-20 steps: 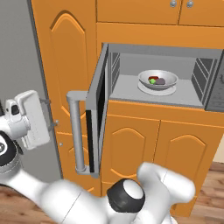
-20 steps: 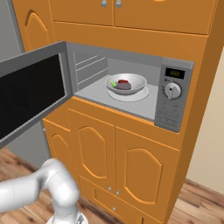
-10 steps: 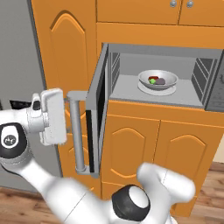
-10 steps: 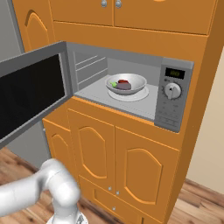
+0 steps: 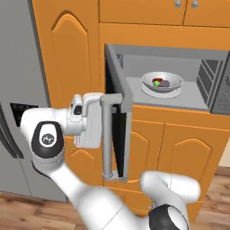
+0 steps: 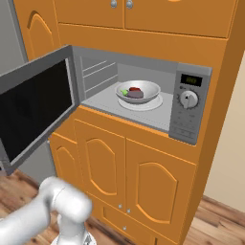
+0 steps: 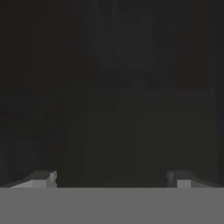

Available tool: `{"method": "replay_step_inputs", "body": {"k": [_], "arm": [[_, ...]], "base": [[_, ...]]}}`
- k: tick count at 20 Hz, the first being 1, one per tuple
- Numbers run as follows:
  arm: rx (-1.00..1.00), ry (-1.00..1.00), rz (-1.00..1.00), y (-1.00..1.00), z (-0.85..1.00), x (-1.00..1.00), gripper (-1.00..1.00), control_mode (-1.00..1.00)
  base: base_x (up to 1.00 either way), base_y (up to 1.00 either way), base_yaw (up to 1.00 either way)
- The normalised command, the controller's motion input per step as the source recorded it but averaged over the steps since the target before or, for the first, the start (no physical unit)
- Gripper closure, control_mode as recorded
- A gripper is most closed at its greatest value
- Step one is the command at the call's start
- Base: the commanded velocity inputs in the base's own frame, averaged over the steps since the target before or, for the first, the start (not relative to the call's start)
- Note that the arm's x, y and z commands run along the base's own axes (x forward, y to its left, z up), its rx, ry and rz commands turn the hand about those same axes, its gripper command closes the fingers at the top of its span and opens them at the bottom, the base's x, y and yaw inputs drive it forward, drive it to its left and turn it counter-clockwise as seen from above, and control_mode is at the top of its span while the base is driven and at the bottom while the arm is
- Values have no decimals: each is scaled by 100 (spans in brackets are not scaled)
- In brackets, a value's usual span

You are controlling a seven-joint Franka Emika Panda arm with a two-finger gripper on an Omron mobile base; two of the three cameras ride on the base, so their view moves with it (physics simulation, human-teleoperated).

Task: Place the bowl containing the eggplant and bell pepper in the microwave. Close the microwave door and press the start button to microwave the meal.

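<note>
Orange cabinets surround the grey microwave above wooden floor.

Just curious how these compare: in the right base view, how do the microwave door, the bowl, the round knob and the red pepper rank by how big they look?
1. microwave door, though it swings toward the camera, which enlarges it
2. bowl
3. round knob
4. bell pepper, smallest

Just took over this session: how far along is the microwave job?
Done: the bowl with the eggplant and bell pepper sits inside the microwave. In hand: the open hand is up against the outer face of the microwave door, beside its bar handle, already pushing it toward closed. Left: the door is wide open, and the start button on the control panel is not yet pressed.
</note>
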Motion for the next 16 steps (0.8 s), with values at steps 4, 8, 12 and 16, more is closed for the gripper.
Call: {"method": "replay_step_inputs", "body": {"k": [4,8,12,16], "arm": [[13,-18,-2,-100,0,-26,-100,-100],[16,-14,0,-100,0,-1,-100,-100],[18,-17,0,-100,3,0,-100,-100],[20,-15,1,-100,0,0,-100,-100]], "base": [[0,0,0],[0,0,0],[0,0,0],[0,0,0]]}}
